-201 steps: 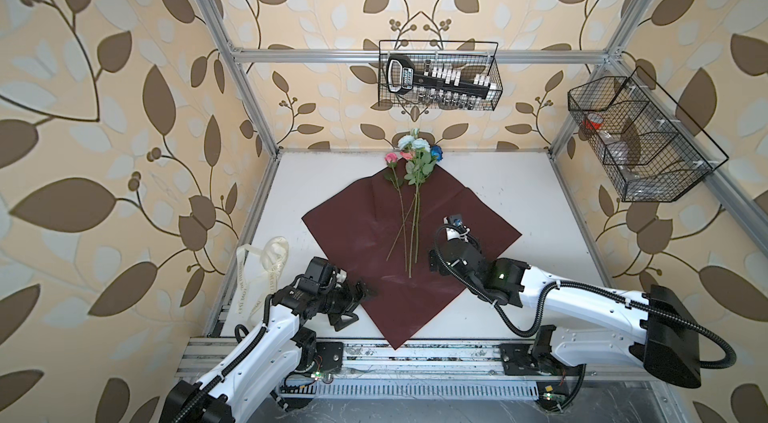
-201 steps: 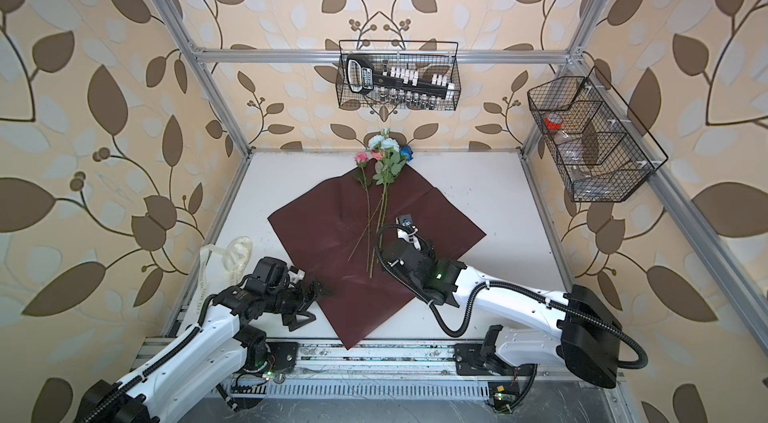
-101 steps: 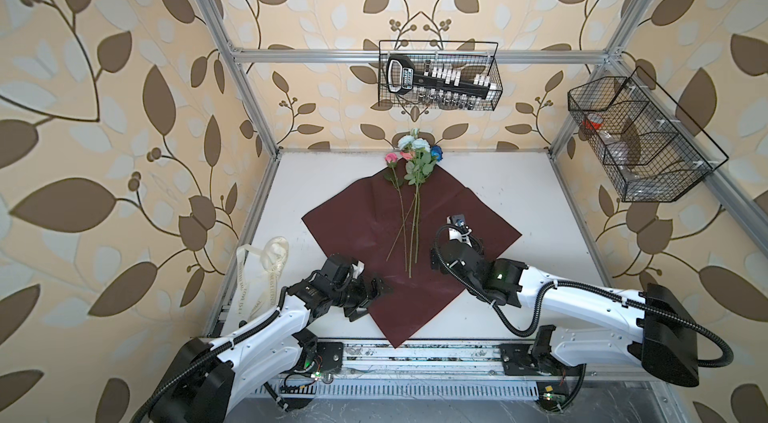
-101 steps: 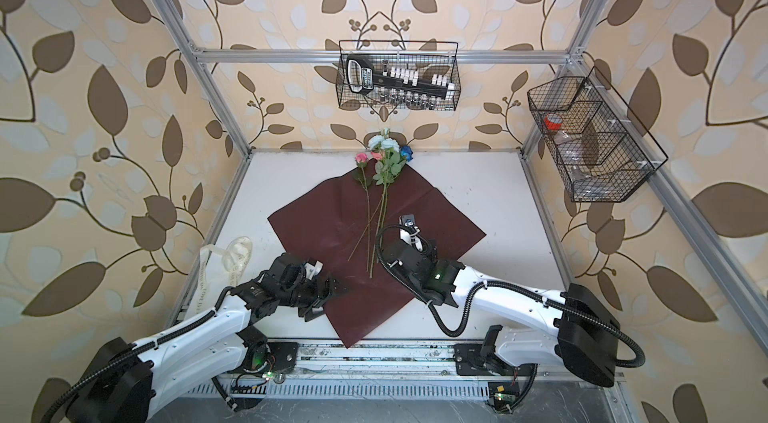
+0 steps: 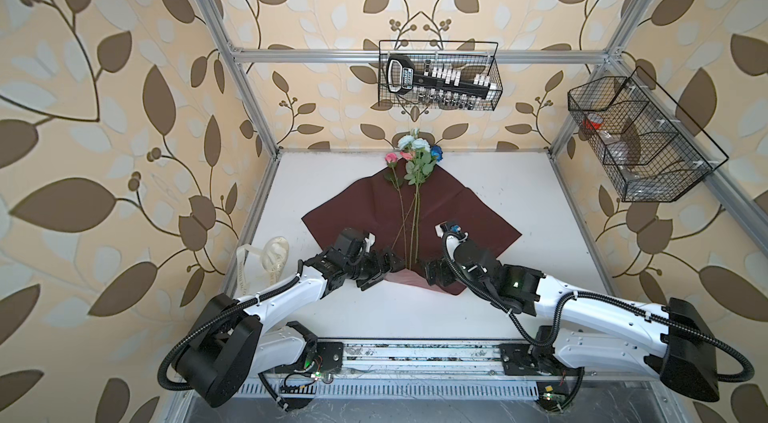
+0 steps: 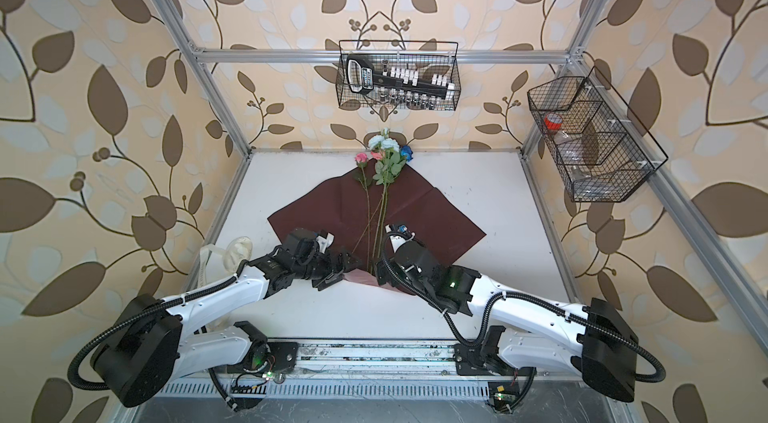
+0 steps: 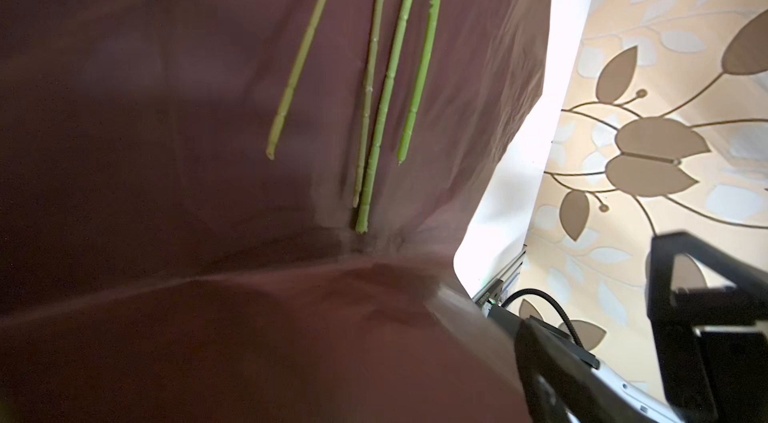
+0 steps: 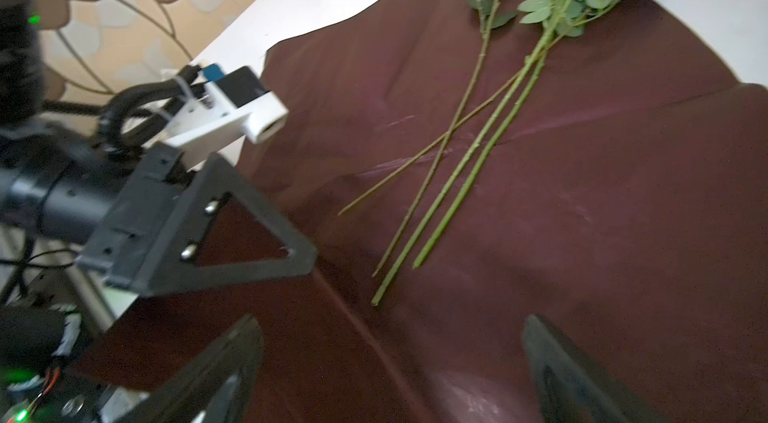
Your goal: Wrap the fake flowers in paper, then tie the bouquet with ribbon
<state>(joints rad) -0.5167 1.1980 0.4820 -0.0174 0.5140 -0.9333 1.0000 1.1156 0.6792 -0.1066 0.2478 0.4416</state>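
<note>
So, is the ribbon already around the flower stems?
No: the stems lie bare and splayed on the dark red sheet, while the ribbon sits apart, left of it.

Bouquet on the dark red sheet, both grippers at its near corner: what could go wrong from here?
1. The bouquet is untied, its stems splayed with one crossing the others; folding the sheet could scatter them.
2. The left gripper and right gripper, both open, sit close together at the near corner and might collide.
</note>
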